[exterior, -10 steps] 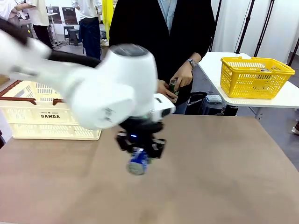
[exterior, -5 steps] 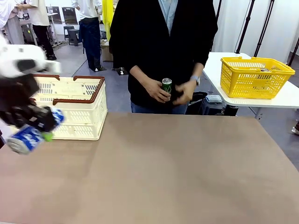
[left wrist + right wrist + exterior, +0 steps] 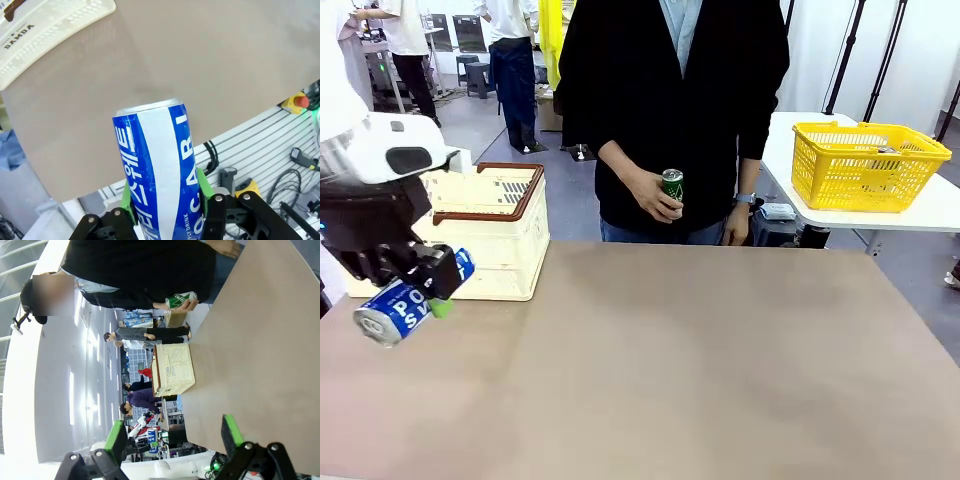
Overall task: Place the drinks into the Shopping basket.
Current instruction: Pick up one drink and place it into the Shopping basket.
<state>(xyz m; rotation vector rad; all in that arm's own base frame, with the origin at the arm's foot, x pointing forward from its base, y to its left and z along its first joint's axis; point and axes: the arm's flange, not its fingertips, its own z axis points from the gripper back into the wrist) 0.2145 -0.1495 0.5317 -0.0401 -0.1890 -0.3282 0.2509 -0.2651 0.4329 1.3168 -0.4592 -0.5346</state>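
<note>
My left gripper (image 3: 423,288) is shut on a blue drink can (image 3: 408,304) with white lettering, holding it tilted above the table's left edge, just in front of the Shopping basket (image 3: 490,235). In the left wrist view the blue can (image 3: 159,170) stands between the green pads (image 3: 127,206), and the cream basket (image 3: 47,27) lies at the top left. Behind the far edge a person holds a green can (image 3: 671,184) in one hand. The right gripper (image 3: 173,437) is open and holds nothing; past it I see the green can (image 3: 180,300) and the basket (image 3: 172,369).
A yellow mesh basket (image 3: 869,165) sits on a white side table at the far right. The brown tabletop (image 3: 720,360) stretches bare from the middle to the right. The person stands close behind the far edge.
My left arm has swung from the table's middle to the far left with the blue can in its grip. The person has dropped one hand and keeps the green can in the other.
</note>
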